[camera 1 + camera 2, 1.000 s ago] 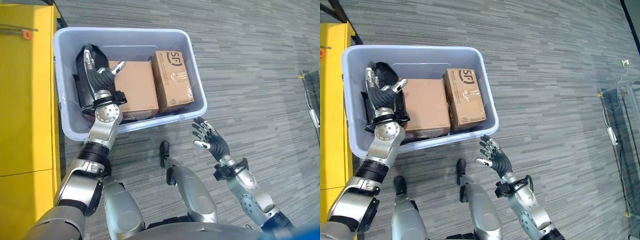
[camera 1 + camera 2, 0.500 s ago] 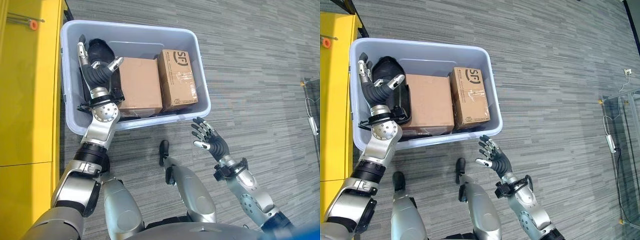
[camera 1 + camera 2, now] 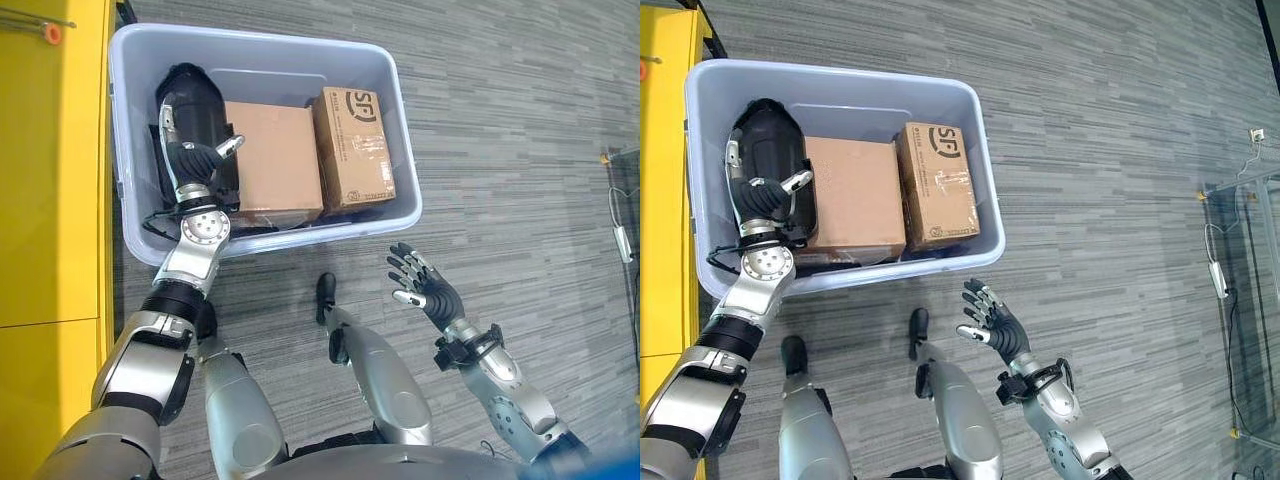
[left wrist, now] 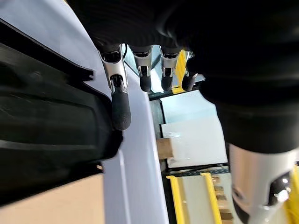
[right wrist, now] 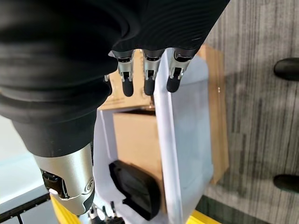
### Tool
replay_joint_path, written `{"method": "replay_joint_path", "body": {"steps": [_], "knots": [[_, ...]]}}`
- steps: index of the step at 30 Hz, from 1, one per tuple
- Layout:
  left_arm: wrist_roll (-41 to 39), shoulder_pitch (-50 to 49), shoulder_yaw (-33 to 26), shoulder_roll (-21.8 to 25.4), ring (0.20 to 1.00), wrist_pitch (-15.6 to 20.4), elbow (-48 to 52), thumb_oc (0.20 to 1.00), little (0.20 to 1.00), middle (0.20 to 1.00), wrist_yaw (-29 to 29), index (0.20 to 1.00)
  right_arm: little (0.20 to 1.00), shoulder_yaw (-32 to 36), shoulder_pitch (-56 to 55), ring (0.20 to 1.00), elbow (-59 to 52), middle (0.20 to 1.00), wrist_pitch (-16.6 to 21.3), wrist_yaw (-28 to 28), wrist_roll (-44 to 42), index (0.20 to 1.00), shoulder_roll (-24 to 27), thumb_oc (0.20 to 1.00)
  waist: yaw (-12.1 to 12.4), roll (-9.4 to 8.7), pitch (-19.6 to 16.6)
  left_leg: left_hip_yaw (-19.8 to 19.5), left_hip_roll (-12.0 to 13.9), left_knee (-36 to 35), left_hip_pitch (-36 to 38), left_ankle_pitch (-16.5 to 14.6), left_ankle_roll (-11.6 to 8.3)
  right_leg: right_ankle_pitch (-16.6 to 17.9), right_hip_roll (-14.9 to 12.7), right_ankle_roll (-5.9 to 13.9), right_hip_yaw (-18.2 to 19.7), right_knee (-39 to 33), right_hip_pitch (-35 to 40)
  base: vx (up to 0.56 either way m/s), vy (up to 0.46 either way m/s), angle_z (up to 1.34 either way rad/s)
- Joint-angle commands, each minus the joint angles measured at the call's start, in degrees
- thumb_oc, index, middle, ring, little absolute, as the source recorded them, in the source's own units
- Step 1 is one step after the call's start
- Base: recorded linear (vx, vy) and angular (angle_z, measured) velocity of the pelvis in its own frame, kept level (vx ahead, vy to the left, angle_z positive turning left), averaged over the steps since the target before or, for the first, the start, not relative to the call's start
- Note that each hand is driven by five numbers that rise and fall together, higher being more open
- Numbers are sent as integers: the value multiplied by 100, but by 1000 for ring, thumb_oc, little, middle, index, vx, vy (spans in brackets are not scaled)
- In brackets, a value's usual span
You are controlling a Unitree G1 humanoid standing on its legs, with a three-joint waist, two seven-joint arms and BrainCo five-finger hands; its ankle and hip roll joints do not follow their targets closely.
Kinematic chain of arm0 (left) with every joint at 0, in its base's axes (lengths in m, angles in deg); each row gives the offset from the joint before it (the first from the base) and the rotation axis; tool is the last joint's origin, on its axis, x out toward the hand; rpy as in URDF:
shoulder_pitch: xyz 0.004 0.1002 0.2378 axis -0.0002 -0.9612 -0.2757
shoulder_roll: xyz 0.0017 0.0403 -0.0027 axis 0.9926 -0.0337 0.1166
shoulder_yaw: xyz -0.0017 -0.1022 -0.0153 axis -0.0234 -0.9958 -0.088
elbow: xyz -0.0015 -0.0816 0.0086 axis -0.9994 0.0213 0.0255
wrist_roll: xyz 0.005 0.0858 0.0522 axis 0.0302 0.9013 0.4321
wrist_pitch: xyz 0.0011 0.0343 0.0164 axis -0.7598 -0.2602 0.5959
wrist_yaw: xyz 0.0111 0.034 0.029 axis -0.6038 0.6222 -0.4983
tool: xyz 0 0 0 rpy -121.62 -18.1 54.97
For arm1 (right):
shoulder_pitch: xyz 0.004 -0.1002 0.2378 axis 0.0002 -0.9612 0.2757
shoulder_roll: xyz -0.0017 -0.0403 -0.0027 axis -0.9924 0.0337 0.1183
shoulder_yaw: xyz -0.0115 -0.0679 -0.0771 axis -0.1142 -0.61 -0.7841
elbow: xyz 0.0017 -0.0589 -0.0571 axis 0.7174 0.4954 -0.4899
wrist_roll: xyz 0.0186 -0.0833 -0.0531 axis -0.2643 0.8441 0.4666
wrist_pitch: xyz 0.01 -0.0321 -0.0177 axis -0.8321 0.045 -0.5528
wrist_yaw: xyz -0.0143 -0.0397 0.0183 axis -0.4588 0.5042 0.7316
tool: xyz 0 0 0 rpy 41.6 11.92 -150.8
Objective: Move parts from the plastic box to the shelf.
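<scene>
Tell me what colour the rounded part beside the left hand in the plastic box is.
Black. The rounded black part lies at the pale grey-blue plastic box's left end; the right eye view shows it best.

One plastic box [image 3: 402,150] holds two cardboard boxes [image 3: 270,160] and what looks like one black part [image 3: 192,105]; two hands [image 3: 192,160] show.

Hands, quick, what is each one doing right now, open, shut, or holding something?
Left hand: open, fingers straight, against the black part in the plastic box, not gripping.
Right hand: open, empty, over the floor beside the box.
</scene>
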Motion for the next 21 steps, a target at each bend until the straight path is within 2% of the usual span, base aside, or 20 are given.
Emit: {"method": "replay_joint_path", "body": {"steps": [1,5,6,7,8,9,21], "knots": [[20,299,-233,524,1000,282,97,1000,1000,1000,281,1000,1000,101,-69,1000,-551,1000,342,70,-157,1000,122,1000,82,-413,100,9,45,724,-350,-295,241,-142,-516,546,263,421,117,-2,-16,4],[33,280,-311,726,1000,272,-35,1000,1000,1000,349,1000,1000,84,-113,1000,-557,1000,353,112,-216,1000,134,1000,113,-459,148,-54,55,748,-488,-272,241,-119,-514,544,207,403,67,17,-8,0],[6,260,-338,759,1000,258,-116,1000,1000,1000,370,1000,1000,71,-135,1000,-567,1000,369,110,-230,1000,152,1000,132,-450,159,-91,97,767,-460,-423,202,-223,-479,579,195,418,114,-2,-10,9],[8,268,-338,762,1000,259,-113,1000,1000,1000,370,1000,1000,76,-130,1000,-571,1000,371,110,-231,1000,150,1000,130,-481,177,-72,65,763,-534,-272,239,-112,-508,545,192,397,53,79,-10,9],[0,313,-321,816,1000,214,-274,1000,1000,1000,350,1000,1000,73,-135,1000,-560,1000,367,120,-248,1000,172,1000,137,-467,186,-106,97,788,-501,-425,200,-216,-479,583,188,414,108,0,-4,13],[-2,319,-318,817,1000,216,-279,1000,1000,1000,349,1000,1000,74,-134,1000,-559,1000,367,120,-249,1000,171,1000,137,-466,188,-108,97,791,-504,-427,200,-217,-479,583,187,414,108,80,-2,8],[211,1181,610,669,1000,-194,-1742,1000,1000,1000,-308,1000,1000,124,-243,1000,-691,1000,405,226,-326,1000,386,1000,-63,-577,180,-116,107,957,-770,-437,210,-126,-451,614,217,403,-87,0,3,1]]}}
